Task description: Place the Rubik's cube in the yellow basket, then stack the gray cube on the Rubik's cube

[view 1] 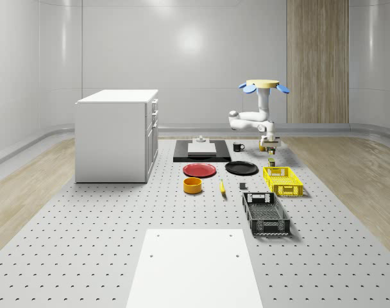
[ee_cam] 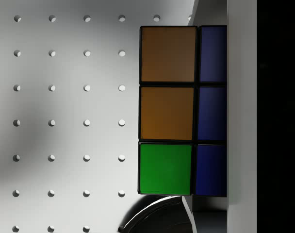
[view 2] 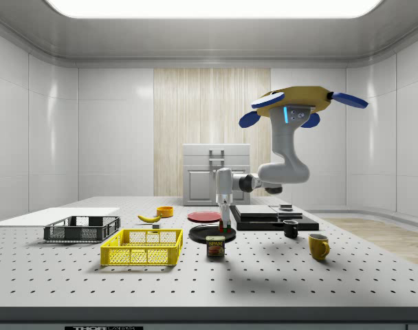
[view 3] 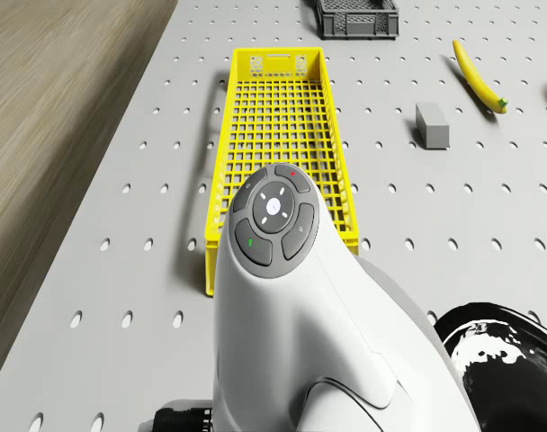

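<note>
Item, as far as I can make out: fingers (view 2: 227,221) pinching the Rubik's cube (ee_cam: 167,111), its far side cut off in wrist view, above the perforated counter (view 1: 86,244) beside the yellow basket (view 3: 278,135); gray cube (view 3: 432,125) nearby in drone view; drone (view 2: 295,103) hovering above in a white-walled room.

I am seeing the black plate (view 1: 241,168) sitting mid-table, with the red plate (view 1: 199,170) lying just beside it and the orange bowl (view 1: 192,185) resting near that red plate, on the side away from the white cabinet (view 1: 117,135). Between the black plate and the black crate (view 1: 265,213) a banana (view 1: 222,187) is lying. Behind the black plate a dark mug (view 1: 238,147) is standing beside a black slab (view 1: 202,151).
</note>
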Controlling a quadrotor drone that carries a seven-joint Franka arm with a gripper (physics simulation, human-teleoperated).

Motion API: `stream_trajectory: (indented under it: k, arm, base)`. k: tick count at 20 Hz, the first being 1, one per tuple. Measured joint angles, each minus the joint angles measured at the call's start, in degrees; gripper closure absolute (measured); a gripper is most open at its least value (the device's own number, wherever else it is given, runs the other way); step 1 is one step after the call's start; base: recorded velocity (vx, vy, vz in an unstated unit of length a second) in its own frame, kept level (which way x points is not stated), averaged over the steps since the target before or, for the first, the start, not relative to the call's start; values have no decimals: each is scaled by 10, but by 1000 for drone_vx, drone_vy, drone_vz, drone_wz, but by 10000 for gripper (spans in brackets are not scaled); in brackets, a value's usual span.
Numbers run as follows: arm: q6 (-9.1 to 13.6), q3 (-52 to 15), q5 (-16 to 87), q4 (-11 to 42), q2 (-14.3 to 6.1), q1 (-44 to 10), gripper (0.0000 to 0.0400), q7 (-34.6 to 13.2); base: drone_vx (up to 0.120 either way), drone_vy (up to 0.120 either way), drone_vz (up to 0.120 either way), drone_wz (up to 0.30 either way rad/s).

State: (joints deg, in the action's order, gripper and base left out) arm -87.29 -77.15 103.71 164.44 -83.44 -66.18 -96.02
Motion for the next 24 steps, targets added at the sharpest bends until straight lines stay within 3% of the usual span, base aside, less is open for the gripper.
stream_trajectory:
  k: [24]
  arm:
    - [-25, -4, -11, -1, -26, -6, 79, -5]
  base:
    - [120, 0, 0, 0]
